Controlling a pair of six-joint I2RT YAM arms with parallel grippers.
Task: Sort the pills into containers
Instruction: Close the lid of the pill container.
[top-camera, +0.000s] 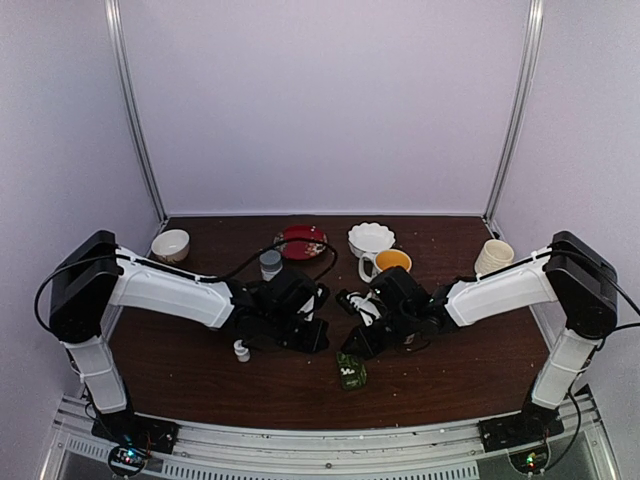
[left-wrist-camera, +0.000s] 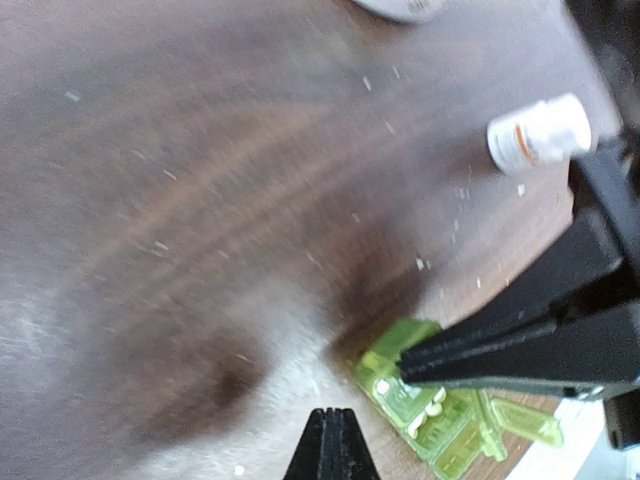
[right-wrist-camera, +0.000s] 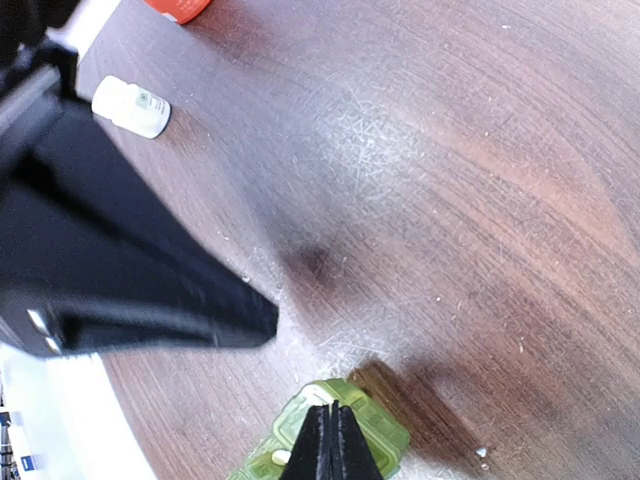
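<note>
The green pill box lies on the table near the front, between the two arms. In the left wrist view the pill box has open compartments, with tiny white pills inside. My right gripper is shut and hangs just over the box's far end; its tips cover part of the box, and a pill shows beside them. My left gripper is shut and sits left of the box, apart from it, with its tips over bare wood.
A small white bottle lies left of the left gripper. Along the back stand a grey-capped bottle, a red plate, a white bowl, a mug with orange inside, a bowl and a cream cup.
</note>
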